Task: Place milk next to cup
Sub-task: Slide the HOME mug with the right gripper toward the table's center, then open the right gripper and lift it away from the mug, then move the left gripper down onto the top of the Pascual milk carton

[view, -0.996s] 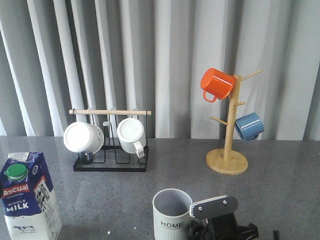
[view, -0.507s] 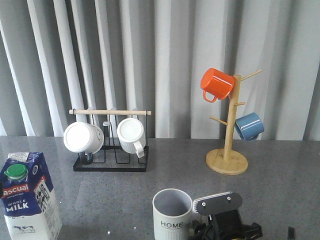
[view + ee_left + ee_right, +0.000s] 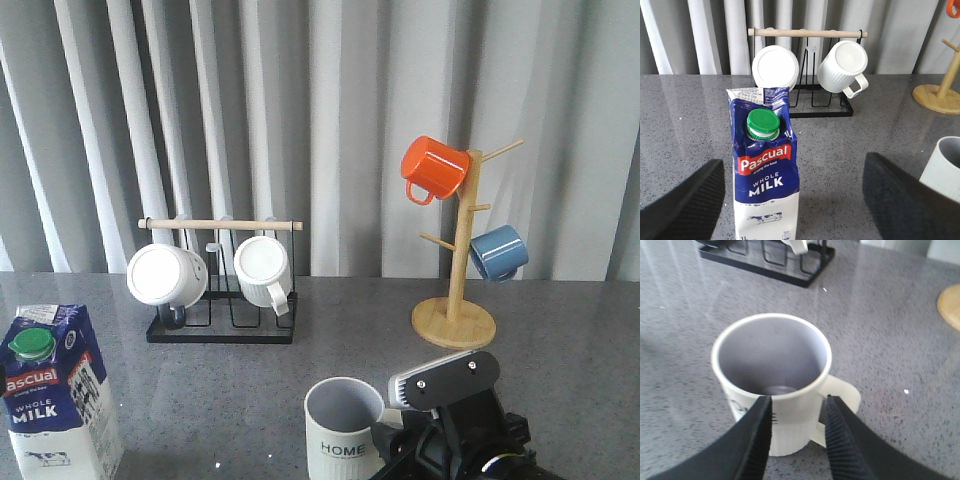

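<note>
The milk (image 3: 55, 400), a blue and white carton with a green cap, stands upright at the table's front left. In the left wrist view the milk (image 3: 767, 170) stands ahead of my left gripper (image 3: 792, 167), in line with the gap between its wide-open fingers and nearer the left one, untouched. The cup (image 3: 343, 425), off-white with "HOME" on it, stands upright at front centre. My right gripper (image 3: 799, 400) is partly open at the right side of the cup (image 3: 772, 380), its fingers (image 3: 757, 440) clear of the cup. The right arm (image 3: 450, 400) is beside the cup.
A black rack (image 3: 220, 330) with a wooden bar holds two white ribbed mugs at back left. A wooden mug tree (image 3: 455, 325) with an orange mug (image 3: 433, 167) and a blue mug (image 3: 498, 252) stands at back right. Grey curtain behind.
My right arm has risen at the right of the cup; its wrist housing shows higher in the front view. The milk and the cup have not moved.
</note>
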Controlling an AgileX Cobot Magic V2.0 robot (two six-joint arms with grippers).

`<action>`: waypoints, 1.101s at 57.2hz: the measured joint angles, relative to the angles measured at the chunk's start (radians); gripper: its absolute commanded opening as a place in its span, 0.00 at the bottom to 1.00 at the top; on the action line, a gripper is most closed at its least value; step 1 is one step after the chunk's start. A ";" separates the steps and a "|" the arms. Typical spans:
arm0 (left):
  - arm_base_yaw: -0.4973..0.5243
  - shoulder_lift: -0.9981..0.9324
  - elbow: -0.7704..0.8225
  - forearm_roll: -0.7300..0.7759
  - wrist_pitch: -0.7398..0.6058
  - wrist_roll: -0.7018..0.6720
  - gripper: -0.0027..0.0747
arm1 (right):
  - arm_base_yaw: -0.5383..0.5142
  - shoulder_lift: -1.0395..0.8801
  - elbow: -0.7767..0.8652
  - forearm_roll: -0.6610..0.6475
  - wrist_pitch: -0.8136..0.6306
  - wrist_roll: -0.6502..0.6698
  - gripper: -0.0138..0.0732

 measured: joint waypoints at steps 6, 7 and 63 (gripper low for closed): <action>0.000 0.000 0.000 0.000 0.000 0.000 0.73 | 0.000 -0.081 0.002 0.000 0.045 -0.047 0.40; 0.000 0.000 0.000 0.000 0.000 0.000 0.73 | 0.000 -0.093 0.002 0.000 0.051 -0.052 0.40; 0.000 0.000 0.000 0.000 0.000 0.000 0.73 | -0.590 -0.663 0.006 -0.038 0.418 -0.240 0.15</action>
